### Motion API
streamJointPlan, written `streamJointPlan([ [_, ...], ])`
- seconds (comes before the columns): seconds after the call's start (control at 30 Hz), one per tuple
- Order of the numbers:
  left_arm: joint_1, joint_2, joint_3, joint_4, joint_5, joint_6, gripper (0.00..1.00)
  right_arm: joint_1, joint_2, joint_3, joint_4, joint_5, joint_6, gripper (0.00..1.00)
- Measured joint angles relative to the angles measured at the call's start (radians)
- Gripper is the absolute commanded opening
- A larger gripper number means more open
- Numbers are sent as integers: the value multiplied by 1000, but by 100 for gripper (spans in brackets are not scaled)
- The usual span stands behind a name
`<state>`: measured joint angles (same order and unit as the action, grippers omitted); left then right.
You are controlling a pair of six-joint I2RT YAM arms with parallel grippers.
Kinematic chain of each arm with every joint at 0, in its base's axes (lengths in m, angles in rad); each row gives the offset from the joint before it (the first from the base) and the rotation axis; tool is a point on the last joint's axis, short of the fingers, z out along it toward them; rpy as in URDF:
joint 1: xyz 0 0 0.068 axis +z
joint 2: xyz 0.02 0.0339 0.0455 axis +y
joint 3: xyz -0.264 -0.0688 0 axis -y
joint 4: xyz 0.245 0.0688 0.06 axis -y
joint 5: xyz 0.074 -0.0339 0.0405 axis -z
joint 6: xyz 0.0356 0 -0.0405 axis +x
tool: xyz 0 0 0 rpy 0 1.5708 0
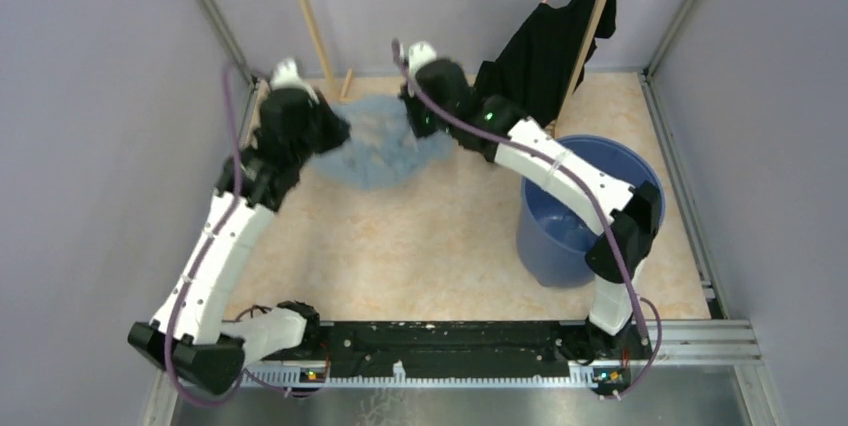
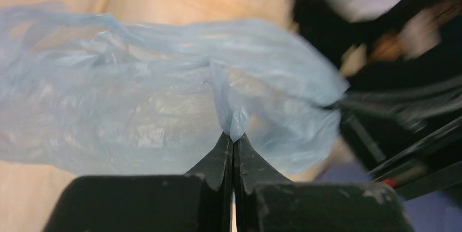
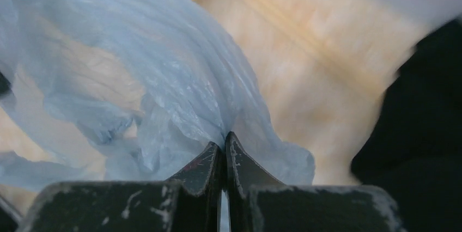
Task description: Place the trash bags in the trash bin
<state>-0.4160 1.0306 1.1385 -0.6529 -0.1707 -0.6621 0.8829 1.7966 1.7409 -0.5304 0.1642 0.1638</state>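
The pale-blue translucent trash bag (image 1: pixel 380 144) hangs stretched between my two grippers at the back middle of the floor. My left gripper (image 1: pixel 335 131) is shut on the bag's left edge; in the left wrist view the film (image 2: pixel 163 96) is pinched at the gripper's tips (image 2: pixel 233 136). My right gripper (image 1: pixel 418 118) is shut on the bag's right edge; in the right wrist view the film (image 3: pixel 136 68) bunches at the gripper's tips (image 3: pixel 224 138). The blue bucket (image 1: pixel 600 151), the trash bin, stands open at the right, under my right arm. The bag is apart from it.
A black garment (image 1: pixel 550 46) hangs on a wooden pole (image 1: pixel 590 31) at the back right, close behind my right gripper; it shows in the right wrist view (image 3: pixel 419 123). Another wooden pole (image 1: pixel 308 16) stands at back left. Grey walls enclose the floor on three sides.
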Motion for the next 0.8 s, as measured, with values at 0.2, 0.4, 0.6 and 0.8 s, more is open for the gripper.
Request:
streamJointPlan([
  [0.2, 79, 130, 669, 113, 193, 158, 0, -8, -64, 441, -25, 23, -93, 2],
  [0.4, 76, -288, 226, 260, 275, 137, 0, 31, -542, -140, 362, -25, -128, 1],
  [0.6, 76, -305, -371, 123, 224, 21, 0, 32, -409, -526, 460, -33, -50, 1],
  [0.8, 76, -294, -325, -109, 238, -9, 0, 34, -247, -512, 116, -24, -45, 3],
])
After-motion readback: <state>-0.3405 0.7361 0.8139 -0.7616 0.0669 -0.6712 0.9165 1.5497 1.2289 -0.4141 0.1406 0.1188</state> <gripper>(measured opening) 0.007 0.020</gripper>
